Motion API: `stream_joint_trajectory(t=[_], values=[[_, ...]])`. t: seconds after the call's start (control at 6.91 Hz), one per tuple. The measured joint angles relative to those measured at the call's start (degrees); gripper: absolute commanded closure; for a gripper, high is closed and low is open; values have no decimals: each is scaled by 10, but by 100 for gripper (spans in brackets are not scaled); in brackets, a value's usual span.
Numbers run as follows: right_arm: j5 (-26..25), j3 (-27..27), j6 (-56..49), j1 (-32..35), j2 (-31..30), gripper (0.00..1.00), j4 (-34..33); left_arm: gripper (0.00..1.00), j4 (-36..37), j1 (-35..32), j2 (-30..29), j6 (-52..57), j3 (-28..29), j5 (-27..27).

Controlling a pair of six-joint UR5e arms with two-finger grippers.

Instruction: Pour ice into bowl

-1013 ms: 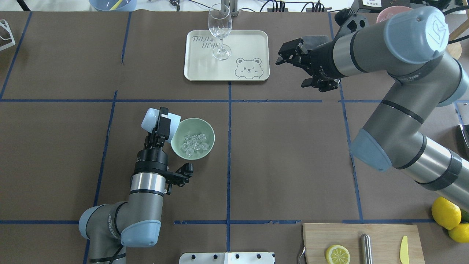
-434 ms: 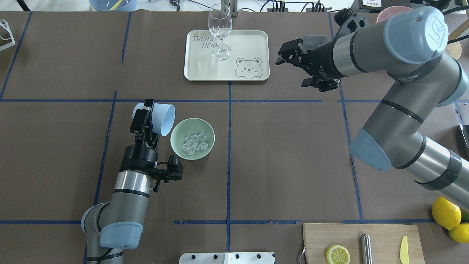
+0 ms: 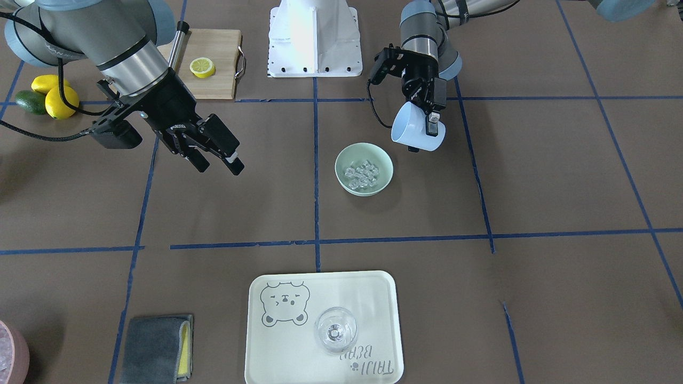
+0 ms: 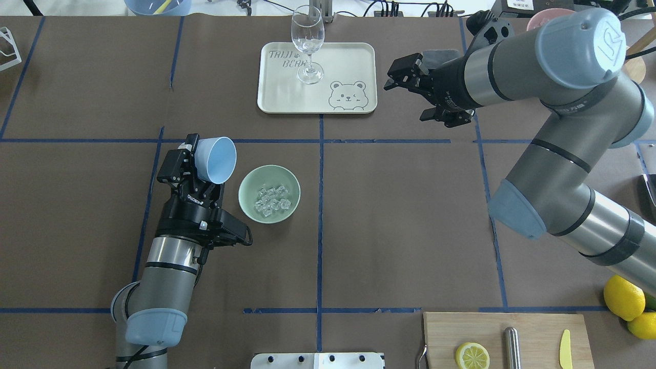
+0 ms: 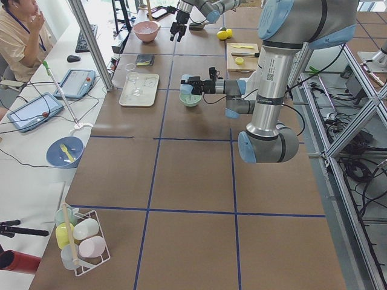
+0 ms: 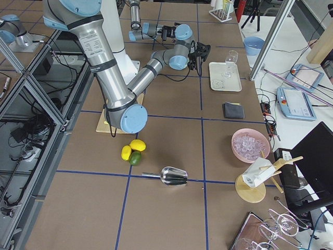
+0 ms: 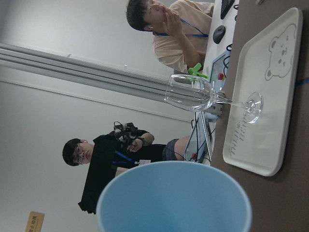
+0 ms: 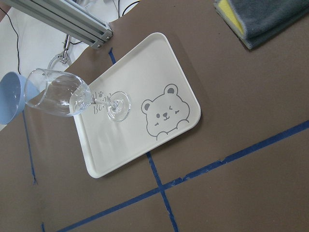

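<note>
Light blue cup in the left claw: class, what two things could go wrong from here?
1. The light blue plastic cup, held tilted by the left claw, hangs close beside the round pale mint-green bowl; righting it could clip the rim and scatter the small clear ice cubes.
2. The cup's smooth wall might slip in the claw while turning.

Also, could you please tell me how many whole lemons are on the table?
2, both on the robot's right near the cutting board: one lemon and a second lemon, huddled with a green fruit. None seems hidden.
</note>
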Motion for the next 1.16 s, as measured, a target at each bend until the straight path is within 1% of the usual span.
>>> stream_joint_trajectory(t=[0.43,0.87,1.16], values=[[2,-1,0,0,0,0,0,100,-4,-2,46,-40,0,-1],[3,0,0,-1,0,0,-1,100,-12,-2,103,-167,0,-2],[3,2,0,-2,2,0,-1,100,-12,-3,131,-310,0,-7]])
